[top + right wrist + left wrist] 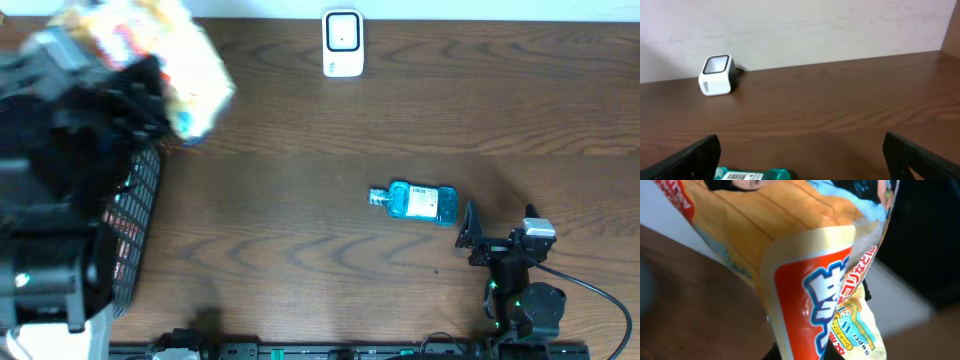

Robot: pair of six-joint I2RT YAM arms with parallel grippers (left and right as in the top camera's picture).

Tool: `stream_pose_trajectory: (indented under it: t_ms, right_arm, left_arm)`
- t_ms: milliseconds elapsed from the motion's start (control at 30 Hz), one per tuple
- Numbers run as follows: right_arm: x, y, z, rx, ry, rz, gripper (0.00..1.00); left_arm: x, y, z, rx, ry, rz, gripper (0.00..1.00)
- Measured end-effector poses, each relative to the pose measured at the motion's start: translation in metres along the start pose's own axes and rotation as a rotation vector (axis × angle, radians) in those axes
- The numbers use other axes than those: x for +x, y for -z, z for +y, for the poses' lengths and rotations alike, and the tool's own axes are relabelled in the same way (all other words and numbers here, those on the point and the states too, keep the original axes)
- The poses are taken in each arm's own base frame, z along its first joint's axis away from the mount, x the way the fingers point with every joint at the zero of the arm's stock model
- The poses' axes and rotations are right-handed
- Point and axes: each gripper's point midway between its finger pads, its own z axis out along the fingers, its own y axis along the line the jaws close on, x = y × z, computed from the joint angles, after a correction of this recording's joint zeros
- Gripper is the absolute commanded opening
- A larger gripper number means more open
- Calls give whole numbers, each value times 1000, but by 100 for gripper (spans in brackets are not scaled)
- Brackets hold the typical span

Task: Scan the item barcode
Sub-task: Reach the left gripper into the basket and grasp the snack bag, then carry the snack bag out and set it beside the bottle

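The crinkly yellow plastic snack bag (810,280) has a red patch with big blue letters and a tiny word, "Super". The left gripper (140,88) pinches it tight, up over the far left of the brown wooden table (300,130). The right gripper (802,157) is spread wide, holding nothing, near the lying blue bottle (422,202).

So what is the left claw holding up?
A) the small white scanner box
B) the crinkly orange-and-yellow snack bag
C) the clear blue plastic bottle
B: the crinkly orange-and-yellow snack bag fills the left wrist view, while the blue bottle lies on the brown wooden table.
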Motion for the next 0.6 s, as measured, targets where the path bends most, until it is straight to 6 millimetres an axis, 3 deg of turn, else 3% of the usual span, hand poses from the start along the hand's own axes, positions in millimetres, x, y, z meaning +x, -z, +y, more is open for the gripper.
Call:
stream_pose_trajectory:
  t_ms: [167, 400, 600]
  right_arm:
    - [0, 0, 0, 0, 0, 0, 99]
    - [0, 0, 0, 0, 0, 0, 99]
    - [0, 0, 0, 0, 0, 0, 99]
  left_arm:
    - [60, -27, -8, -1, -94, 220, 7]
    - [162, -69, 14, -123, -179, 582, 7]
    - [233, -102, 33, -203, -217, 803, 7]
